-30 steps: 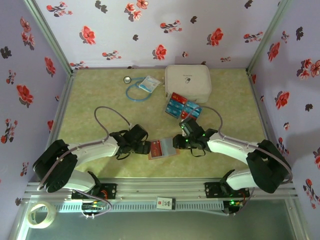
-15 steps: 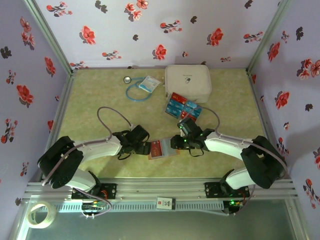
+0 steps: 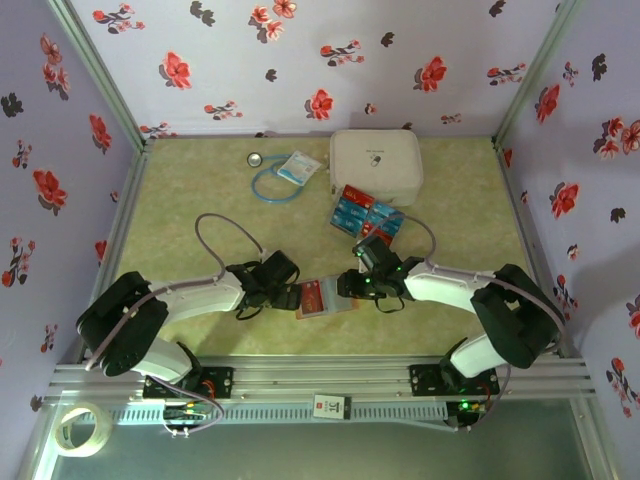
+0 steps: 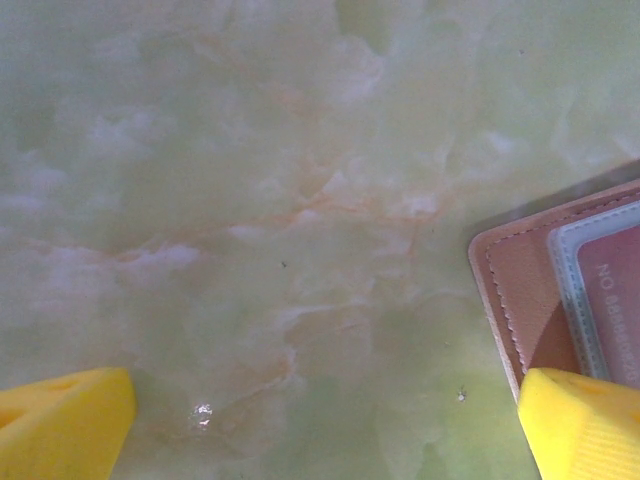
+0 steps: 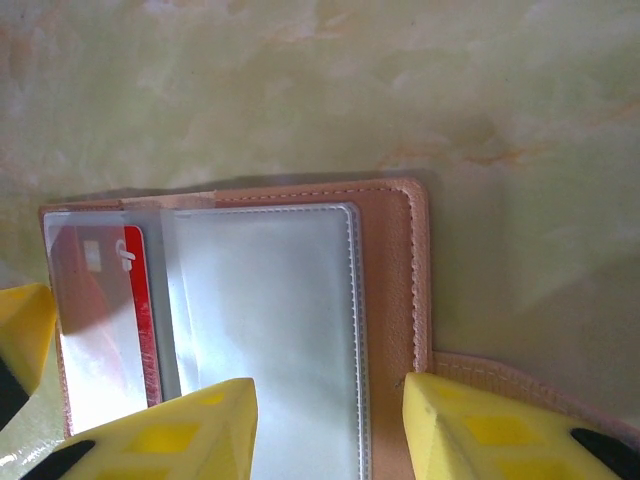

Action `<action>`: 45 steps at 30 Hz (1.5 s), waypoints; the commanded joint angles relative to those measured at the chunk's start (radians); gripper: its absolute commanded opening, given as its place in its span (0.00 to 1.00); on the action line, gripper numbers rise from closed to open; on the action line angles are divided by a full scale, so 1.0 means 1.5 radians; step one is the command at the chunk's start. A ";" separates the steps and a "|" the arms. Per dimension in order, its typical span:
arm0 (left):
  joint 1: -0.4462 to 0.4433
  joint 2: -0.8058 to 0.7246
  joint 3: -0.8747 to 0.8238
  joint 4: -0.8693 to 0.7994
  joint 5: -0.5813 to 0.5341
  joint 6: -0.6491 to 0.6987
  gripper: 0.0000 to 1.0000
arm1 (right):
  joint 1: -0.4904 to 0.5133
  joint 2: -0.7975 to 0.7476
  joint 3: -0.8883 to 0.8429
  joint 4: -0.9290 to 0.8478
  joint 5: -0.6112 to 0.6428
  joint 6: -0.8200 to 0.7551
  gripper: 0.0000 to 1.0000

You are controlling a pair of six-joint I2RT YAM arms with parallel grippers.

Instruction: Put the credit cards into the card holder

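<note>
Presently, on the far side of the green marbled table, stands a white zip case. To its left lies a blue looped cord with a round metal disc and a small pale packet beside it. Just in front of the case are the loose credit cards, a heap of red and blue ones overlapping each other. Outside the table's near rail, at the left corner, is a roll of clear tape. In the middle of the table's near half is the card holder, pinkish-brown, lying open and flat between the two grippers, apart from the heap; the right arm's wrist stands between heap and holder. The holder contains clear plastic sleeves: the left one holds one red card with pale print, and the wider one beside it looks empty. As to the left gripper, its jaws are spread wide, with nothing between them but bare table. One yellow fingertip sits over the holder's stitched corner, and the other is well clear of it. As to the right gripper, its jaws are partly apart and pinch nothing. It hangs low over the empty sleeve's edge and the holder's stitched border, and its yellow fingers cover the holder's near part in the wrist view.
</note>
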 commanded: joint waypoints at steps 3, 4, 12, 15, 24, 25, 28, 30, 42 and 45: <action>-0.004 0.021 -0.018 0.009 -0.004 -0.008 1.00 | 0.021 0.027 0.018 0.015 -0.022 0.010 0.42; -0.003 0.020 -0.019 0.009 -0.005 -0.009 1.00 | 0.023 0.029 0.021 0.015 -0.023 0.010 0.42; -0.004 0.019 -0.021 0.013 -0.002 -0.009 1.00 | 0.047 0.046 0.037 0.015 -0.024 0.012 0.41; -0.004 0.019 -0.023 0.014 -0.002 -0.009 1.00 | 0.055 0.046 0.043 0.014 -0.024 0.014 0.40; -0.004 0.009 -0.023 0.012 -0.003 -0.007 1.00 | 0.069 0.026 0.059 0.015 -0.030 0.031 0.39; -0.004 0.006 -0.023 0.010 -0.006 -0.006 1.00 | 0.071 0.023 0.061 0.015 -0.031 0.034 0.39; 0.001 -0.012 -0.018 -0.005 -0.015 0.001 1.00 | 0.083 0.013 0.069 0.016 -0.031 0.044 0.39; 0.012 -0.033 -0.020 -0.012 -0.017 0.005 1.00 | 0.092 0.011 0.076 0.018 -0.030 0.051 0.39; 0.096 -0.150 -0.049 -0.044 -0.008 0.019 1.00 | 0.155 0.117 0.143 0.081 -0.015 0.091 0.40; 0.102 -0.162 -0.054 -0.050 -0.006 0.017 1.00 | 0.164 0.155 0.161 0.098 -0.016 0.098 0.39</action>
